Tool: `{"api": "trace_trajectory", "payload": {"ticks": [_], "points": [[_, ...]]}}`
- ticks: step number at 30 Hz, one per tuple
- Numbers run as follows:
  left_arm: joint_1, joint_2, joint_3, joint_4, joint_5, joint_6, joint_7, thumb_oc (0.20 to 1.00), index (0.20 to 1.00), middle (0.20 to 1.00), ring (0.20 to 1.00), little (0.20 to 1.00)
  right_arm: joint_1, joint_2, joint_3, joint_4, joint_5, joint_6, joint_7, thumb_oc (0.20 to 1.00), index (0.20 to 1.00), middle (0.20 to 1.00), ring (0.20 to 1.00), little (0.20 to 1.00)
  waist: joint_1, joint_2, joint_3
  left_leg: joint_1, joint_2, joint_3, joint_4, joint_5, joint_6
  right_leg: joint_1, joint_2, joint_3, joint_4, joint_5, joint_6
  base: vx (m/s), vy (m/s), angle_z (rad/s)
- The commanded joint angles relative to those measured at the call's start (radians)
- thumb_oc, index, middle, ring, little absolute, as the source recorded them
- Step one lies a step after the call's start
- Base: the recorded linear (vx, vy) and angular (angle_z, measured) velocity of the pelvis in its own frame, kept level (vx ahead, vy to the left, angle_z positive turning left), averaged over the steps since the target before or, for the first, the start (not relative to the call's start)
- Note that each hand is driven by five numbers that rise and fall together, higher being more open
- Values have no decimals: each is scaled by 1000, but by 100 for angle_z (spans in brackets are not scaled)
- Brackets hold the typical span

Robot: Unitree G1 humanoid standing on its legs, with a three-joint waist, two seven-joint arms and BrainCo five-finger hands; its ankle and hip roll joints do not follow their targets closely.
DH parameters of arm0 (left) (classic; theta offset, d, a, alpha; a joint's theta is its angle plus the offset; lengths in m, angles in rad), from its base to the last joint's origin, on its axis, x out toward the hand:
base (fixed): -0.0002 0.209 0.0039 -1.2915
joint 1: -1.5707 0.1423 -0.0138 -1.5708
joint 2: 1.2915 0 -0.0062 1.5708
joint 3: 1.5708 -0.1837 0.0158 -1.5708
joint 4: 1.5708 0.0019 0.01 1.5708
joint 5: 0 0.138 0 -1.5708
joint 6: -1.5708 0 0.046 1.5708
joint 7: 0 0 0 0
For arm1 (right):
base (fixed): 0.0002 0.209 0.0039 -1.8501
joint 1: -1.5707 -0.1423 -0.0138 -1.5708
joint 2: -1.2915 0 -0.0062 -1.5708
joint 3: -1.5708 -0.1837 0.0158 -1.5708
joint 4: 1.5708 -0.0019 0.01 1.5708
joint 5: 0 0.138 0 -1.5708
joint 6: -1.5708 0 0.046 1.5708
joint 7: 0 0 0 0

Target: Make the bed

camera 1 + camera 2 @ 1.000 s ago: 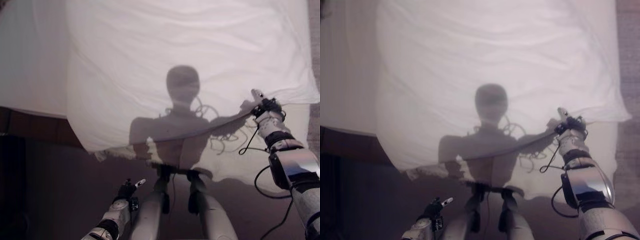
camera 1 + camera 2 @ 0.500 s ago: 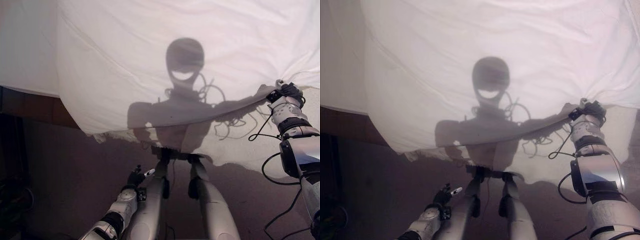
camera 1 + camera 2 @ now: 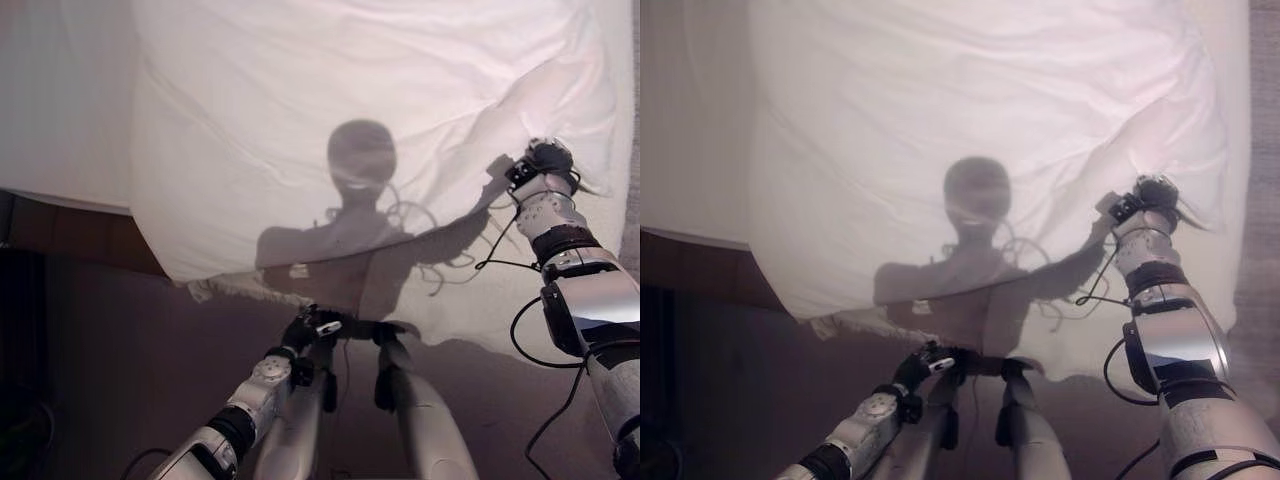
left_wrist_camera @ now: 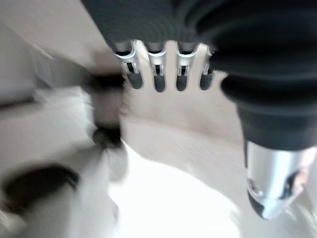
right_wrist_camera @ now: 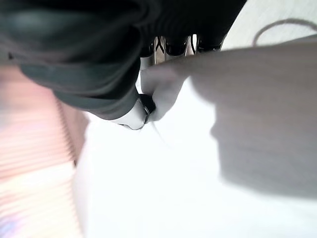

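A white duvet (image 3: 350, 80) lies spread over the bed, and its near edge (image 3: 240, 285) hangs down over the side. My right hand (image 3: 543, 160) is up at the duvet's right edge and is shut on a bunch of the cloth. In the right wrist view the cloth (image 5: 163, 87) is pinched between thumb and fingers. My left hand (image 3: 303, 331) is low, just under the hanging near edge, with its fingers (image 4: 156, 74) open and holding nothing.
The white mattress sheet (image 3: 60, 100) lies bare left of the duvet. Below it runs the dark wooden bed frame (image 3: 70, 235). Dark floor (image 3: 110, 380) spreads at the lower left, and a strip of carpet (image 3: 630, 150) lies at the far right.
My right hand has pulled the duvet's right edge up and further over the bed. My left hand has risen from low by the legs towards the hanging near edge.
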Motion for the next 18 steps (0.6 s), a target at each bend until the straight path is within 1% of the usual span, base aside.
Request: {"api": "trace_trajectory", "payload": {"ticks": [1, 2, 3, 7, 8, 9, 10, 14, 16, 18], "points": [[12, -37, -60, 15, -129, 13, -40, 1000, 1000, 1000, 1000, 1000, 20, 20, 50, -130, 27, -92, 21, 200, 200, 200, 200, 200, -38, -85, -86, 47, 0, 58, 0, -64, -65, 62, -66, 68, 4, 37, 117, -36, 1, -26], [12, -37, -61, 15, -130, 13, -40, 1000, 1000, 1000, 1000, 1000, 20, 20, 50, -132, 27, -92, 20, 200, 200, 200, 200, 200, -38, -87, -84, 45, -1, 59, 0, -60, -65, 61, -66, 69, 4, 40, 116, -8, 21, -28], [-5, -52, -73, 8, -175, 27, -37, 1000, 1000, 1000, 1000, 1000, 45, 33, 59, -181, 29, -92, 21, 200, 200, 200, 200, 200, -49, -96, -99, 76, 0, 73, 0, -74, -57, 83, -64, 80, 4, 34, 120, -15, 23, -32], [-48, -88, -82, 25, -280, 53, -40, 1000, 1000, 1000, 1000, 1000, 91, 58, 81, -249, 30, -81, 22, 200, 200, 200, 200, 200, -72, -120, -129, 126, 0, 113, 0, -87, -46, 112, -60, 113, 4, 39, 128, -17, 18, -30], [-48, -88, -82, 25, -280, 53, -40, 1000, 1000, 1000, 1000, 1000, 91, 58, 81, -249, 29, -81, 22, 200, 200, 200, 200, 200, -71, -120, -129, 128, 1, 114, 0, -87, -46, 112, -60, 114, 4, 39, 128, -29, 13, -35], [-63, -112, -70, 38, -344, 63, -36, 1000, 1000, 1000, 1000, 1000, 120, 79, 90, -280, 25, -74, 25, 200, 200, 200, 200, 200, -79, -130, -143, 151, 4, 130, 0, -95, -42, 126, -58, 125, 4, 38, 131, -31, 14, -31], [-63, -123, -66, 38, -375, 68, -34, 1000, 1000, 1000, 1000, 1000, 137, 88, 90, -298, 25, -72, 26, 200, 200, 200, 200, 200, -80, -132, -149, 165, 5, 141, 0, -99, -40, 134, -57, 131, 5, 38, 134, -35, 8, -24], [-76, -169, -40, 24, -509, 74, -11, 1000, 1000, 1000, 1000, 1000, 224, 112, 89, -363, 23, -64, 31, 200, 200, 200, 200, 200, -89, -143, -181, 202, 9, 157, 0, -113, -35, 159, -53, 146, 8, 31, 136, -13, -1, -24], [-88, -199, -9, 26, -575, 66, 7, 1000, 1000, 1000, 1000, 1000, 274, 122, 79, -400, 20, -62, 27, 200, 200, 200, 200, 200, -91, -150, -199, 210, 9, 160, 0, -112, -34, 166, -55, 145, 8, 31, 134, -5, -26, -8], [-107, -221, 22, 33, -615, 41, 37, 1000, 1000, 1000, 1000, 1000, 309, 128, 70, -423, 13, -63, 23, 200, 200, 200, 200, 200, -93, -152, -212, 220, 8, 155, 0, -114, -32, 176, -57, 139, 10, 27, 133, -10, -24, -6]]}}
